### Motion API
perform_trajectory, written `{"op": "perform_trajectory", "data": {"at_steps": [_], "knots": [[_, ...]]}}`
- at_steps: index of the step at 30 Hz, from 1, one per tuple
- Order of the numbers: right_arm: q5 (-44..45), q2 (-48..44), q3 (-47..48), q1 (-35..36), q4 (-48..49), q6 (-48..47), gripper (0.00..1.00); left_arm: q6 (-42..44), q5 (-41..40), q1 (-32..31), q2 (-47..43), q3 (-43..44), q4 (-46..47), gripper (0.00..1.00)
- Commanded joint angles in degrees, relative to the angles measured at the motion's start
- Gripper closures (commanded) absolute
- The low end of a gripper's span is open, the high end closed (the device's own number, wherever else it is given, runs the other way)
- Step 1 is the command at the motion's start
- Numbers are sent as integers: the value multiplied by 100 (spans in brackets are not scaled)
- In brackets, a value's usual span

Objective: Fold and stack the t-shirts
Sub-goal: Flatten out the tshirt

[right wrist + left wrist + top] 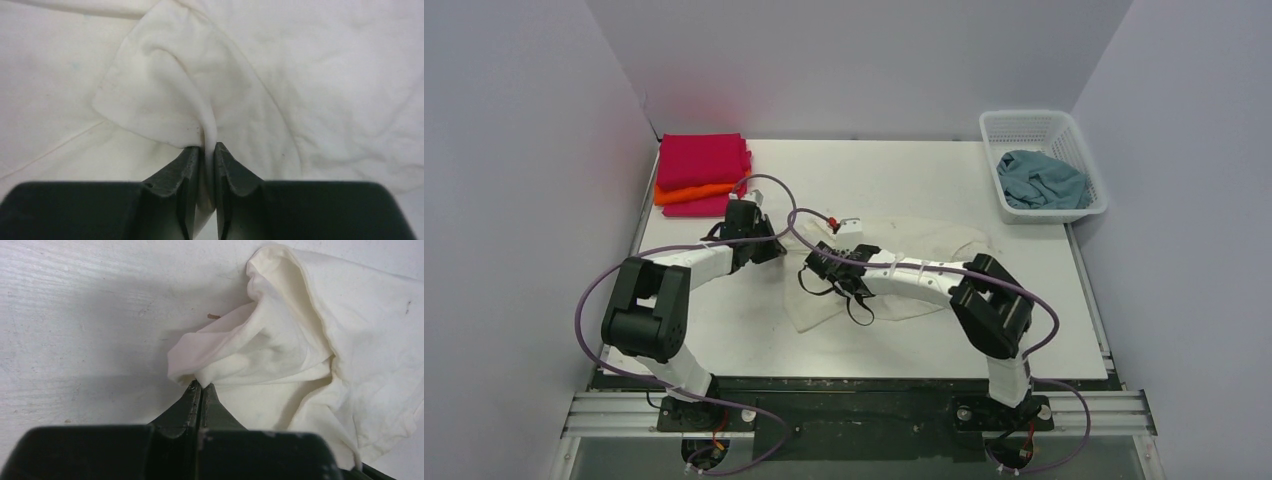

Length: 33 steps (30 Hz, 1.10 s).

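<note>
From above, the cream t-shirt point(929, 245) lies spread and rumpled on the white table point(894, 170), slightly right of the middle, with both arms reaching its left end. The left gripper point(772, 250) sits at the shirt's left edge and the right gripper point(816, 275) just to the right of it, over the cloth. A folded stack of magenta t-shirts point(704, 160) with an orange t-shirt point(689, 192) between them lies in the far left corner. A grey-blue t-shirt point(1044, 180) is bunched in the white basket point(1034, 125) at the far right, well apart from both grippers. In the left wrist view, the left gripper point(201, 386) has its fingers pressed together, pinching the very edge of the cream t-shirt point(360, 340). The cloth rises to a small peak at the tips, then falls away to the right in soft folds, with a hemmed edge curving along the top and bare table on the left. In the right wrist view, the right gripper point(208, 147) is nearly closed, with a narrow ridge of the cream t-shirt point(325, 75) clamped between its fingers. A rounded flap stands up from the tips, and wrinkled cream fabric fills the rest of the view.
</note>
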Motion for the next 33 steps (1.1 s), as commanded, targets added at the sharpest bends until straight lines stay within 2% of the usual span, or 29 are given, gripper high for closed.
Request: {"op": "perform_trajectory", "data": {"at_steps": [1, 3, 8, 12, 16, 21, 24, 29, 33], "knots": [[591, -772, -241, -34, -457, -78, 96, -7, -222, 11, -285, 18, 216, 100], [534, -954, -427, -123, -461, -111, 100, -8, -245, 8, -320, 30, 205, 100], [588, -1664, -976, -541, -441, -532, 100, 18, -546, 0, -602, 51, 85, 100], [723, -2751, -1274, -1080, -447, -1058, 100, 165, -1559, -144, -1573, 76, -57, 100], [1027, -3921, -1114, -1437, -620, -1795, 100, 354, -2296, -314, -2637, 197, -62, 100], [1783, -5135, -261, -1663, -936, -2597, 100, 719, -2784, -357, -3607, 793, -575, 100], [1809, -5498, 374, -1684, -1018, -2960, 100, 885, -3183, -366, -4214, 1289, -979, 100], [866, -5725, 1646, -1677, -1473, -3385, 100, 1041, -3141, -371, -5055, 1986, -1212, 100], [-138, -5733, 2787, -1670, -1722, -3498, 100, 978, -2685, -368, -5556, 2618, -1558, 100]]}}
